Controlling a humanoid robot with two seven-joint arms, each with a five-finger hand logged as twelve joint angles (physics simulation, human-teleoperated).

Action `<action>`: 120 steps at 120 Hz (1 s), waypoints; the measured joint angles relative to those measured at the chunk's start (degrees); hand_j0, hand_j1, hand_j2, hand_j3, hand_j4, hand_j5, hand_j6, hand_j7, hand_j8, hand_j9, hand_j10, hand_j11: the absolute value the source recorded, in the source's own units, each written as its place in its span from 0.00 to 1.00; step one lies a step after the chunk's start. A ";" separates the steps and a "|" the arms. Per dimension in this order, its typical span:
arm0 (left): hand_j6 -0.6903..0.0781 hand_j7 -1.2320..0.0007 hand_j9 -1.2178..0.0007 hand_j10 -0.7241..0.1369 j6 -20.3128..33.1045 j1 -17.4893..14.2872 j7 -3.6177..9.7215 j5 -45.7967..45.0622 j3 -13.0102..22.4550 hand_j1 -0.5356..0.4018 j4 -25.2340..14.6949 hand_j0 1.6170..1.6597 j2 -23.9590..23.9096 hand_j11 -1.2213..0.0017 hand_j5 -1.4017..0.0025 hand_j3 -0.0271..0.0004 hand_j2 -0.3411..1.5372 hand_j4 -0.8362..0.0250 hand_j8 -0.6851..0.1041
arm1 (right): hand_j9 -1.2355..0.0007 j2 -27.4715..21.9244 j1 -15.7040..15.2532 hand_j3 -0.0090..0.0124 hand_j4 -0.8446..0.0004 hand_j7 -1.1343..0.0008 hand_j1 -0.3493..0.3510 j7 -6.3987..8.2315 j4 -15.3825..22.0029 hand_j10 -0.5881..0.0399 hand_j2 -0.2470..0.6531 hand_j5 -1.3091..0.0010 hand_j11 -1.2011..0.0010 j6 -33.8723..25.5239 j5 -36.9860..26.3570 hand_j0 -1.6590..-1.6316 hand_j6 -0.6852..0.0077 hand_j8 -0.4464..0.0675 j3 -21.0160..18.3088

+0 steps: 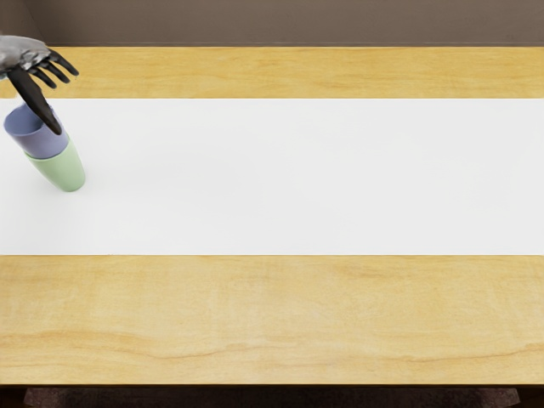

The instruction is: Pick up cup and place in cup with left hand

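Surface (272, 314): front edge low in view, back edge near the top, before a brown wall (289, 23). White strip (297, 178) crosses between them, side to side. Room for moving extends right of the cups along the strip; left picture edge is close beside them.

Blue cup (53, 146) sits inside the green cup (65, 172), its upper part showing above the green rim; green base on the strip.

Left hand (27, 56) above the cups, at the left picture edge. Fingers (65, 62) spread wide, holding nothing; thumb reaches down across the blue cup's mouth, contact unclear
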 joint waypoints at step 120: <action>0.78 0.90 0.90 0.73 -15.04 16.68 0.00 -59.89 -8.77 0.82 -12.14 0.96 11.83 0.90 0.91 0.99 0.19 0.86 0.75 | 1.00 0.00 0.00 0.42 1.00 1.00 0.00 0.00 0.00 0.94 0.27 1.00 1.00 0.08 -0.04 0.04 0.99 0.87 0.00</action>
